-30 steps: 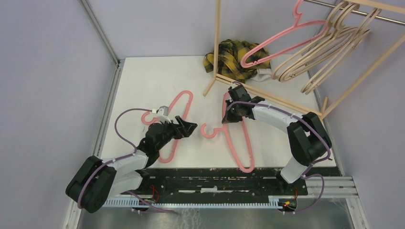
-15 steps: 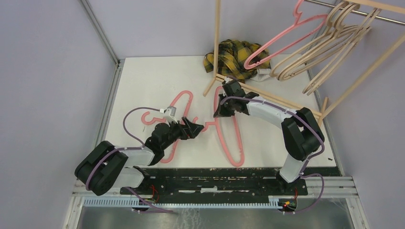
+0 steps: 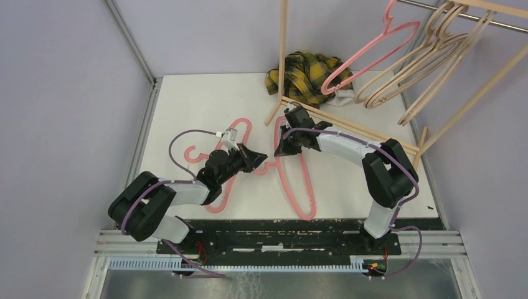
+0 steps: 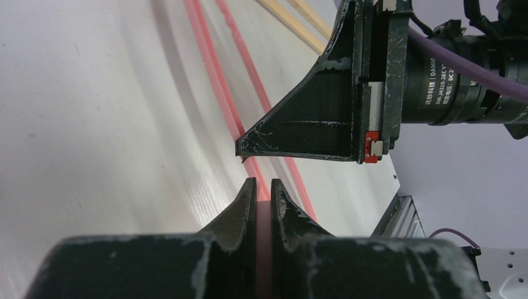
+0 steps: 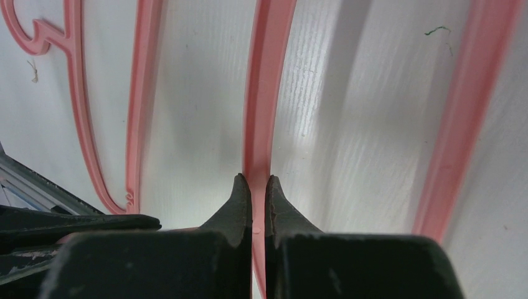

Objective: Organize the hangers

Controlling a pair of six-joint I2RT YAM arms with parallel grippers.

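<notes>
Hangers: we count three pink, left hanger on surface [image 3: 187, 106], right hanger held above it, hung hanger [image 3: 408, 25] far. Left tool [image 4: 263, 187] and right tool [image 5: 254, 180] clamp right hanger.

Both arms stretch forward from their bases, elbows bowed outward and wrists turned in toward each other. The left gripper [image 3: 256, 159] and the right gripper [image 3: 281, 148] sit nearly tip to tip, just apart, both held low. Each has its fingers drawn in tight, pinching a thin bar of pink hanger [image 5: 261, 93] between them.
</notes>
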